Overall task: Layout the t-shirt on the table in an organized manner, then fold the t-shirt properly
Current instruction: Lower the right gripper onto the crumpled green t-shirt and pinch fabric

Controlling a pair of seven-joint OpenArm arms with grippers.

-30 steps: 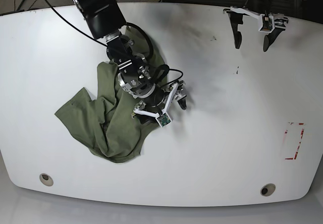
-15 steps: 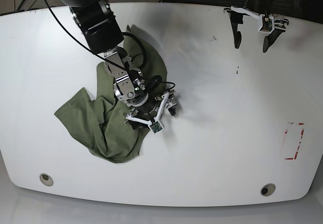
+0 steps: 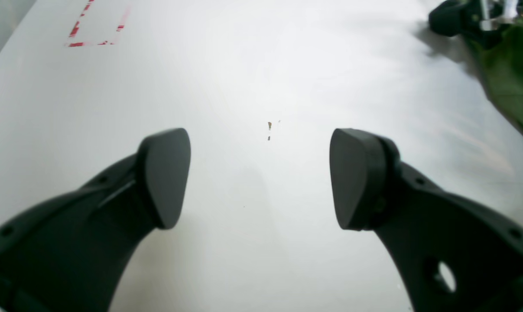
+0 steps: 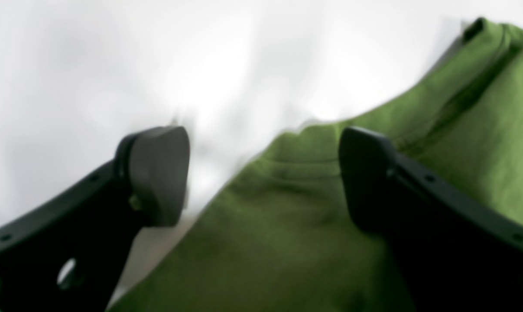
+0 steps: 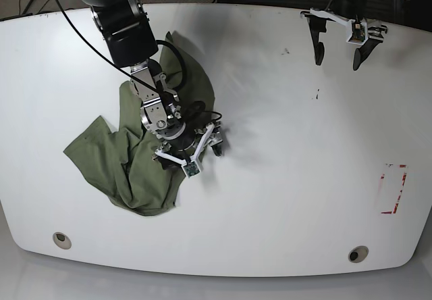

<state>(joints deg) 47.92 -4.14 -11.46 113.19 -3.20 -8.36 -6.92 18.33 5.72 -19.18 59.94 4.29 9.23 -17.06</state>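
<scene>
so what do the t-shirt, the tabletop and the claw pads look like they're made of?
T-shirt: soft olive-green knit, probably cotton; it lies crumpled in folds, with a stitched hem visible in the right wrist view.
Table: hard glossy white top, likely laminate or painted board; it shows glare and soft reflections.
Left claw pads: smooth matte black, plastic or rubber; can't tell which.

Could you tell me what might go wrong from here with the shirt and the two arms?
The right gripper stands open astride the bunched t-shirt edge; closing here might pinch several layers and drag the whole heap rather than spread it. One fingertip sits over bare table, so it may scrape the surface. The left gripper hangs open far away, leaving the cloth unanchored.
</scene>
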